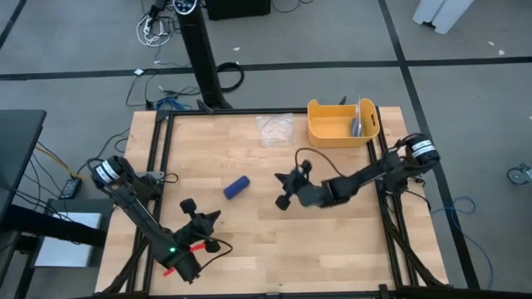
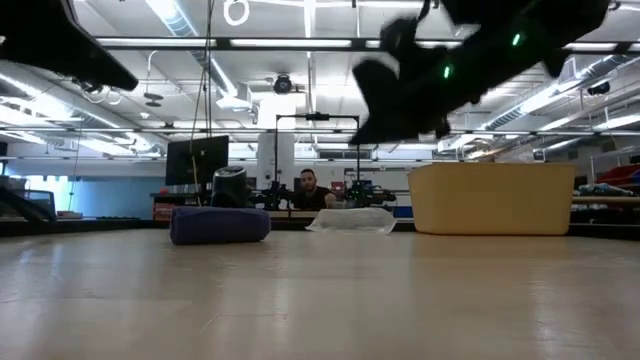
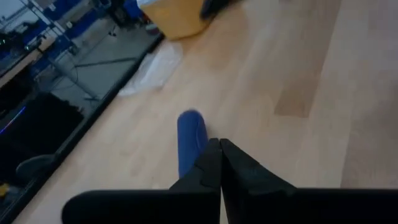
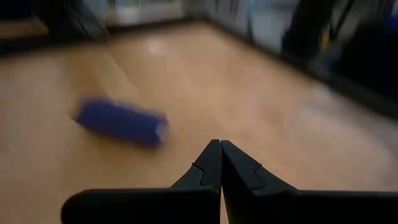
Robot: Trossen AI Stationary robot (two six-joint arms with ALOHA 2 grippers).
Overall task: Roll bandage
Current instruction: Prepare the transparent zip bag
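Note:
The bandage [image 1: 237,187] is a small dark-blue rolled cylinder lying on its side on the wooden table, left of the middle. It also shows in the low view [image 2: 220,224], the left wrist view [image 3: 189,140] and the right wrist view [image 4: 121,121]. My left gripper [image 1: 216,216] is shut and empty, a little toward the near edge from the roll, pointing at it; its closed fingertips show in its wrist view [image 3: 220,144]. My right gripper [image 1: 281,181] is shut and empty to the right of the roll, also pointing toward it, above the table [image 4: 221,144].
A yellow plastic tub [image 1: 342,123] stands at the far right of the table, with a grey object inside. A clear plastic wrapper [image 1: 274,129] lies to its left by the far edge. Black frame rails run along the table's sides. A person [image 2: 310,188] sits far behind the table.

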